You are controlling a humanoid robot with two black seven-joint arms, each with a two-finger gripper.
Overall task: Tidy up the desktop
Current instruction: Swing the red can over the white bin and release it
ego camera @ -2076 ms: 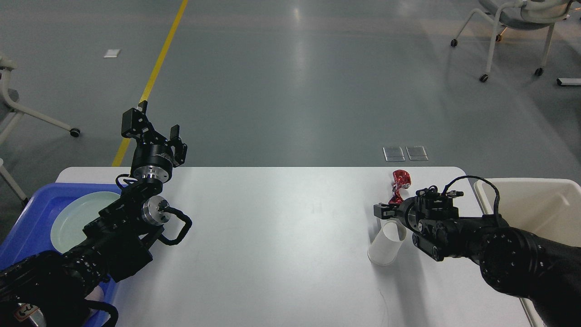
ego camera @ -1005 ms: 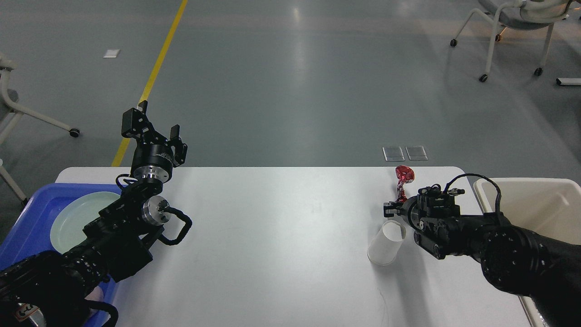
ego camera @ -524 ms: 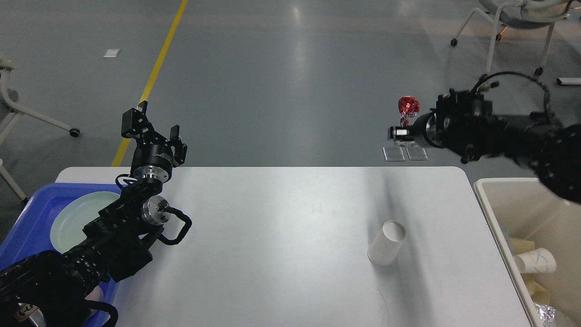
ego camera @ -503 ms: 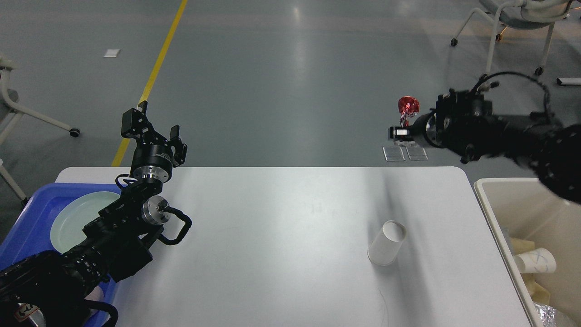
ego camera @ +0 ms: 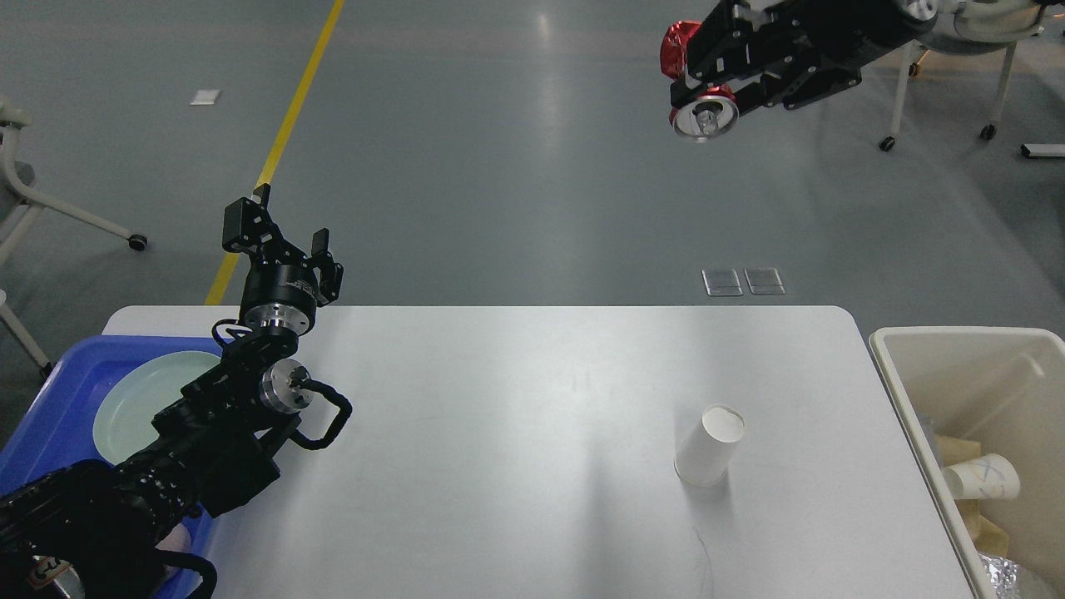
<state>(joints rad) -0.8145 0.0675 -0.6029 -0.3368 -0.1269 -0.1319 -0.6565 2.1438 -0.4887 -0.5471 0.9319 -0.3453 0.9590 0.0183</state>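
A: Right gripper (ego camera: 684, 62), upper right of frame: jaws clamp the crushed red can (ego camera: 671, 51)?
B: Yes. Carry it over the beige bin (ego camera: 915, 353), lower right, then release. Left gripper (ego camera: 287, 229) gapes empty; white worktop (ego camera: 499, 416) fills lower centre.

White desktop (ego camera: 499, 433) with 1 paper cup (ego camera: 709, 456) upright, right gripper (ego camera: 695, 58) raised high clutching crushed red can, left gripper (ego camera: 283, 225) spread apart above blue tray (ego camera: 50, 399), beige bin (ego camera: 957, 366) at right.
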